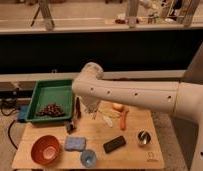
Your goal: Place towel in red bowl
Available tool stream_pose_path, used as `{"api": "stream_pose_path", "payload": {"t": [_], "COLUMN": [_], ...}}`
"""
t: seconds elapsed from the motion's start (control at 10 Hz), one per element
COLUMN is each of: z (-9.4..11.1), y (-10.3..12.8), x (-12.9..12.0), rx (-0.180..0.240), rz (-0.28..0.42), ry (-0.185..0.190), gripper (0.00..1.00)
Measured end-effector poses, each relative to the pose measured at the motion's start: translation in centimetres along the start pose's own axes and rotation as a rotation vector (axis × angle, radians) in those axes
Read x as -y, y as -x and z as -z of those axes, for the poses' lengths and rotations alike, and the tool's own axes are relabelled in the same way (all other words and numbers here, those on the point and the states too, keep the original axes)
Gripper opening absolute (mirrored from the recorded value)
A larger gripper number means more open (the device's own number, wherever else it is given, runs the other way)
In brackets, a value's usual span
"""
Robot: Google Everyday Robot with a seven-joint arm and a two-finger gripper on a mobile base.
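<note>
The red bowl (pixel 45 150) sits empty at the front left corner of the wooden table (pixel 130 155). The pale towel (pixel 106 118) is near the table's middle, just left of an orange carrot-like stick (pixel 124 119). My white arm reaches in from the right, its elbow high over the table. My gripper (pixel 94 107) hangs below it, shut, with its tips well above the table. The cloth is not pinched. The bowl is well to the front left of the gripper.
A green tray (pixel 45 90) with a dark cluster stands at the back left. A blue-grey pad (pixel 75 144), a small blue cup (pixel 88 158), a black slab (pixel 114 144) and a metal cup (pixel 143 137) lie along the front. A dark utensil (pixel 77 107) lies beside the tray.
</note>
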Motion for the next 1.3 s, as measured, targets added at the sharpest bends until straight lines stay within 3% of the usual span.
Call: {"api": "stream_pose_path", "payload": {"t": [0.8, 1.3], "z": [1.4, 1.0], "y": [9.5, 13.0], "x": [3.4, 5.7], "rx": [0.032, 0.053], "rz": [0.144, 0.195], "ry": [0.0, -0.025], "gripper": [0.04, 0.04]}}
